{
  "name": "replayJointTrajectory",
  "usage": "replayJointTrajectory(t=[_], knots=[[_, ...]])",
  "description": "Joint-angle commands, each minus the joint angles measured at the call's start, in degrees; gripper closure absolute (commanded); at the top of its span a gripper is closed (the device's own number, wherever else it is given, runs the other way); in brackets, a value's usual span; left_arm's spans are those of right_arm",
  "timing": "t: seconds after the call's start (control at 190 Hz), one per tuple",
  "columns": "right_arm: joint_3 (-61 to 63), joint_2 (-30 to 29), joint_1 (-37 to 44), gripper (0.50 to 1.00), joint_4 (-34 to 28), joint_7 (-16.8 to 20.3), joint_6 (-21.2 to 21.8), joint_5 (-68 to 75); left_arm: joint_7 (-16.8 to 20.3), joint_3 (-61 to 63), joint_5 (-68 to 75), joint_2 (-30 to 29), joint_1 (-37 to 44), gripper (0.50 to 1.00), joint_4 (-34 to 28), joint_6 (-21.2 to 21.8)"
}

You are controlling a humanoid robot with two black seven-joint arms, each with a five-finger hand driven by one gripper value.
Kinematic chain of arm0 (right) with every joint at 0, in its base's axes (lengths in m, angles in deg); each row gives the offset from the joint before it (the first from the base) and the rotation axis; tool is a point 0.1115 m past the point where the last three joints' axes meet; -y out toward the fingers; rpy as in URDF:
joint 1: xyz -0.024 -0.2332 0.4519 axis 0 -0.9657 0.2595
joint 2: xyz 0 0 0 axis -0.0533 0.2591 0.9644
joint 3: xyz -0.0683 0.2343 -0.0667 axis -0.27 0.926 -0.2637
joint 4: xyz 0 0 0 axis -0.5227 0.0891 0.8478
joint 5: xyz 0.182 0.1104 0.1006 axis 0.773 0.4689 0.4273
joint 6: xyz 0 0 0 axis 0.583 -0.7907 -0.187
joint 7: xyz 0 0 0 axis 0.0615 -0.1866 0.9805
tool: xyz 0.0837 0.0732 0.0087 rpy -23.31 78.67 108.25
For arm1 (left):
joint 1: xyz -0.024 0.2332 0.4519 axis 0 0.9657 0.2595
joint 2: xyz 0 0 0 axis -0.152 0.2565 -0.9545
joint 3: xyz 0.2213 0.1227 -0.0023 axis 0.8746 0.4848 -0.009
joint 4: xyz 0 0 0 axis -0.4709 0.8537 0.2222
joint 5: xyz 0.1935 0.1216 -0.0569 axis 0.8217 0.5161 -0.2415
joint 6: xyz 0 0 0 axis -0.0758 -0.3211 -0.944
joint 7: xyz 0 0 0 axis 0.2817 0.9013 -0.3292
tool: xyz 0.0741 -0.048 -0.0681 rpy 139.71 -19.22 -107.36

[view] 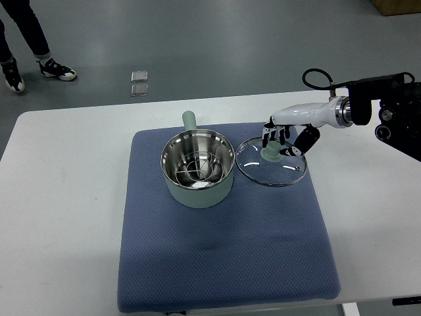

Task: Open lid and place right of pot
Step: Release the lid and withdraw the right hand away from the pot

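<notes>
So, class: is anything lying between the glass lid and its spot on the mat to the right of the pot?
Nothing visible does. The glass lid is still held above the blue mat just right of the open pot, with the right hand at its green knob.

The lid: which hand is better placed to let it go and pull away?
The right hand: it is at the knob of the lid, which is still held above the mat right of the pot. No left arm shows.
</notes>
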Motion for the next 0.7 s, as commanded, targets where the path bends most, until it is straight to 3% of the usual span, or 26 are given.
replayJointTrajectory(t=[0.0,0.189,0.341,0.504,0.551,0.556,0.567,0.672,0.677,0.693], knots=[[0.59,-0.74,-0.75,0.587,0.17,0.01,-1.87,0.87,0.00,0.00,0.00,0.00,0.01,0.500,0.00,0.00],[1.03,-1.53,-1.10,0.576,1.58,0.01,-3.89,5.70,0.00,0.00,0.00,0.00,0.01,0.500,0.00,0.00],[1.12,-5.40,-1.72,0.576,8.87,0.28,-7.23,25.02,0.00,0.00,0.00,0.00,0.01,0.500,0.00,0.00],[1.21,-6.19,-2.33,0.576,15.11,2.30,-7.41,49.45,0.00,0.00,0.00,0.00,0.01,0.500,0.00,0.00],[1.21,-6.19,-2.33,0.576,15.11,2.30,-7.41,49.47,0.00,0.00,0.00,0.00,0.01,0.500,0.00,0.00],[1.21,-6.80,-2.33,0.576,16.51,3.17,-7.23,58.43,0.00,0.00,0.00,0.00,0.01,0.500,0.00,0.00],[1.21,-6.98,-2.33,0.576,16.87,3.35,-7.23,60.44,0.00,0.00,0.00,0.00,0.01,0.500,0.00,0.00],[1.12,-7.42,-2.42,0.576,18.10,4.06,-6.44,68.19,0.00,0.00,0.00,0.00,0.01,0.500,0.00,0.00],[0.95,-7.51,-2.85,0.574,18.89,4.75,-6.27,74.63,0.00,0.00,0.00,0.00,0.01,0.500,0.00,0.00],[0.94,-7.60,-2.95,0.574,18.98,4.93,-6.18,75.84,0.00,0.00,0.00,0.00,0.01,0.500,0.00,0.00]])
